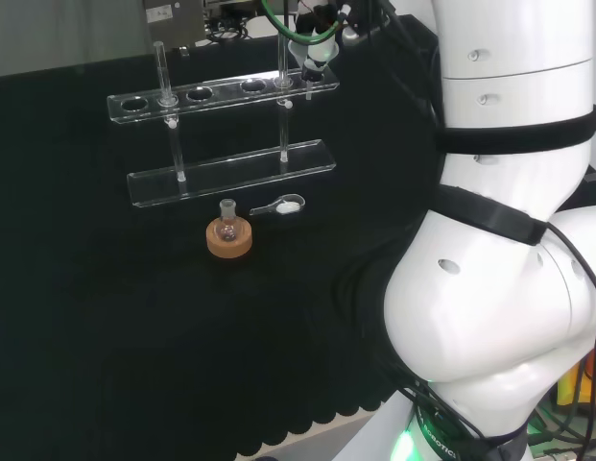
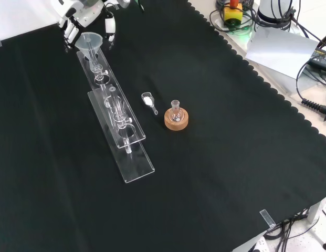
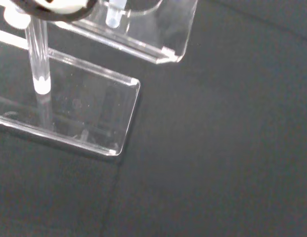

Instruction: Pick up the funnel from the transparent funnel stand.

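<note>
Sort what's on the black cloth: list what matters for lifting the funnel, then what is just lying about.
For the job:
- clear cone-shaped funnel
- transparent two-tier funnel stand
- black and white hand

Lying about:
- small clear round flask on a cork ring
- small clear spoon of white powder

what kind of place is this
Most likely a robotics lab set up for chemistry tasks: a clear funnel stand with a funnel on a black cloth, a small flask on a cork ring, and the hand by the funnel.
</note>
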Controlling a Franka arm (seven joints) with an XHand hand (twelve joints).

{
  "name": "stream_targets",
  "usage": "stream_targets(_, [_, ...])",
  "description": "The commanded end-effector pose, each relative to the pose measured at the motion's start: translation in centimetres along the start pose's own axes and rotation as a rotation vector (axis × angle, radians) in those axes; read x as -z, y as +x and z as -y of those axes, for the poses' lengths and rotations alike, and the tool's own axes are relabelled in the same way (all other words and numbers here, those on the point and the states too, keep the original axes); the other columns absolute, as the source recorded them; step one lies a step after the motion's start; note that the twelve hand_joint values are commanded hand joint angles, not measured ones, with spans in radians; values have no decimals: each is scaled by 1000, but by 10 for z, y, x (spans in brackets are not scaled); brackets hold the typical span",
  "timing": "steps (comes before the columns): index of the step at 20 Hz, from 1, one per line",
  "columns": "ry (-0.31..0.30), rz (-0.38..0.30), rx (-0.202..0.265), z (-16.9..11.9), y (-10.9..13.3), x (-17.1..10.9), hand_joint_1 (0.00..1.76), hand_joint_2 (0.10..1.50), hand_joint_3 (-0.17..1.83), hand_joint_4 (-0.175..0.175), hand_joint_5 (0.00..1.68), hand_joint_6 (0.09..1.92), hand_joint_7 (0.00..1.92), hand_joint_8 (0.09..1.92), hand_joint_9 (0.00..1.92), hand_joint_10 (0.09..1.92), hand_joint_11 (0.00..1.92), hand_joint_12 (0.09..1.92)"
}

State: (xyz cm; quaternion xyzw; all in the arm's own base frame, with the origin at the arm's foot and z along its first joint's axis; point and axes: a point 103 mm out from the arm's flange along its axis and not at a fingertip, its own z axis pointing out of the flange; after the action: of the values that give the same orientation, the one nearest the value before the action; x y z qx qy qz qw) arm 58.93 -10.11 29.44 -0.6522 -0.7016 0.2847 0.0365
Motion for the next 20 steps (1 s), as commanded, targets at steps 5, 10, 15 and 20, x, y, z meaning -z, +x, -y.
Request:
stream_targets(5, [30,39,-31,37,-8,30,864,949,517,6,615,841,359,561,878,474,433,1281])
stream_targets(10, [21,43,-62,67,-14,42,900,935,544,3,584,870,338,574,880,482,438,1279])
stream_targets(15, [3,47,-87,101,-11,54,912,928,557,-2,552,867,325,575,887,489,440,1278])
stream_targets(20, [0,35,-101,131,0,53,922,922,567,-11,478,844,316,576,906,500,444,1278])
